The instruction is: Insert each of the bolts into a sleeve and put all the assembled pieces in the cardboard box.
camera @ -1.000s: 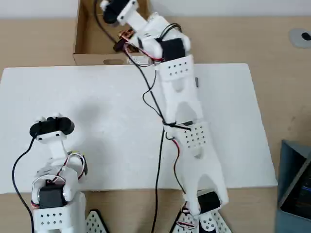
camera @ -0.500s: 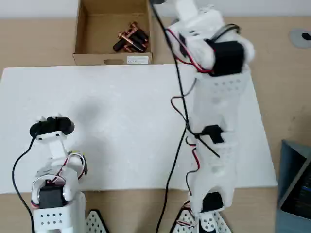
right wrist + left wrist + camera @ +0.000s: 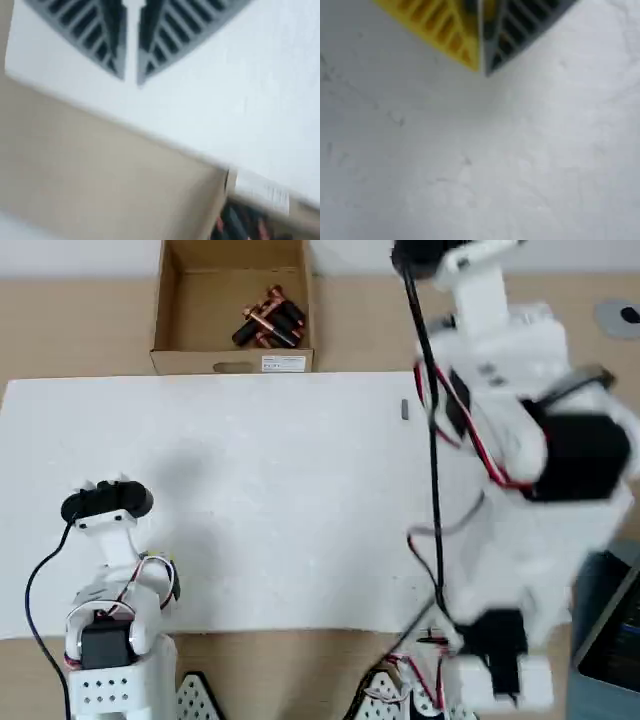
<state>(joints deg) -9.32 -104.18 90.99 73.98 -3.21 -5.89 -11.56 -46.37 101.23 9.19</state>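
Observation:
The cardboard box [image 3: 180, 310] stands behind the white mat and holds several copper-and-black assembled pieces [image 3: 268, 320] at its right side. My right arm is raised over the mat's right part, with its gripper [image 3: 440, 255] at the far edge, to the right of the box. In the right wrist view the gripper [image 3: 131, 77] has grey fingers with only a thin slit between them and nothing held; the box's labelled wall [image 3: 260, 192] and the pieces [image 3: 240, 225] appear beyond. My left gripper [image 3: 481, 67] is shut and empty, low over the mat at the near left [image 3: 105, 502].
The white mat [image 3: 260, 500] covers most of the tan table. A small grey piece [image 3: 405, 409] lies on the mat near its far right. A dark grey case [image 3: 605, 620] sits at the right edge and a grey disc [image 3: 618, 315] at the far right.
My right arm has swung away from over the box to the right and lifted, which uncovered the pieces in the box. The left arm has kept still.

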